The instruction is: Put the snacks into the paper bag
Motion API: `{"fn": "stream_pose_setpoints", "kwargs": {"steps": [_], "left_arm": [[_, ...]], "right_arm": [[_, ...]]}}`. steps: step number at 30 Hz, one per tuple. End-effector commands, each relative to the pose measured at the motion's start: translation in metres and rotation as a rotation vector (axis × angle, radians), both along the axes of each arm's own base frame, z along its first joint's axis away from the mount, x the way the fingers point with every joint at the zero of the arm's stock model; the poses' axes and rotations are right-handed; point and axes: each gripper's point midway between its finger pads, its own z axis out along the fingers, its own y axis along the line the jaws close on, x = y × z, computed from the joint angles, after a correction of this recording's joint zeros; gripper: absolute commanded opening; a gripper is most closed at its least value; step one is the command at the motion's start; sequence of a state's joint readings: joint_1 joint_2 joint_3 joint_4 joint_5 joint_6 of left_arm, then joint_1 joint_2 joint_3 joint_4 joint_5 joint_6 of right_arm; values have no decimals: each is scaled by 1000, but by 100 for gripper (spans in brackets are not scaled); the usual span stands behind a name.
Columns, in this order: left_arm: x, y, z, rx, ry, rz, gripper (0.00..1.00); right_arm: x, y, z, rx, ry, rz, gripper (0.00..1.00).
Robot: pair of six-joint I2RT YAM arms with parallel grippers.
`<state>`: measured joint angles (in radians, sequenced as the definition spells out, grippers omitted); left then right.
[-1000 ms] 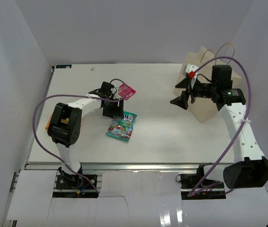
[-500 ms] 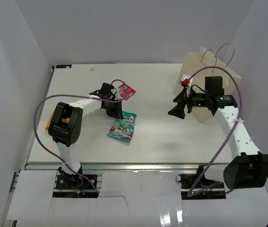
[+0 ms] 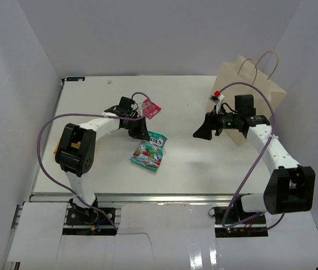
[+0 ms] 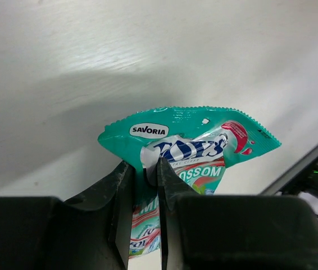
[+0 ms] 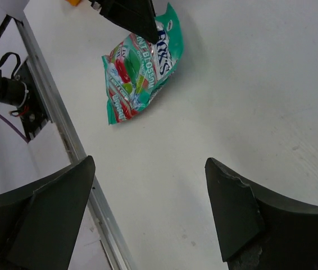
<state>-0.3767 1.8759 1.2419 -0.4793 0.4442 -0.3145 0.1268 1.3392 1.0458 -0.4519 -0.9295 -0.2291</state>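
1 orange pkt [image 3: 55, 149] mostly hidden behind L arm [image 3: 91, 121] at table [image 3: 198, 169] left edge, left gripper [image 3: 140, 130] nearly closed, pinching edge of 1 teal-green fruit-print pkt [image 3: 149, 151] mid-table, 1 pink-red square pkt [image 3: 150, 108] just beyond, right gripper [image 3: 203, 129] spread wide, holding nothing, 1 tan paper bag [image 3: 254, 79] upright far right.

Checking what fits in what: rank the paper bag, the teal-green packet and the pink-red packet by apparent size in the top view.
1. paper bag, by far the largest.
2. teal-green packet.
3. pink-red packet, clearly smaller than the teal-green one.
The bag stands tall, nearer the camera, but the order holds.
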Motion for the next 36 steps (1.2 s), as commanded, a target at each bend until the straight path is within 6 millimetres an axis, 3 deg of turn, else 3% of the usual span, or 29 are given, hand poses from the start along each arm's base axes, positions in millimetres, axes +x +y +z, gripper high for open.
{"fn": "stream_pose_setpoints", "kwargs": {"steps": [1,4,7,14,21,25,33,36], "left_arm": [[11,-35,82,-243,-100,1,0],[11,-47,105,-360,-103,24,0],[8,-56,116,-454,-80,37,0],[13,-64,132,-546,-84,70,0],[25,-74,168,-639,-120,80,0],[27,-76,178,-665,-123,80,0],[20,-79,194,-708,-129,61,0],[17,-80,194,-712,-123,54,0]], "right_arm": [[13,15,-1,30,123,-123,85],[16,23,-7,21,184,-161,85],[15,32,-5,39,192,-131,86],[12,41,17,71,113,-37,89],[11,61,19,35,76,-23,91],[21,69,21,30,75,-38,91],[44,85,21,40,92,-64,86],[46,96,25,55,84,-38,74]]}}
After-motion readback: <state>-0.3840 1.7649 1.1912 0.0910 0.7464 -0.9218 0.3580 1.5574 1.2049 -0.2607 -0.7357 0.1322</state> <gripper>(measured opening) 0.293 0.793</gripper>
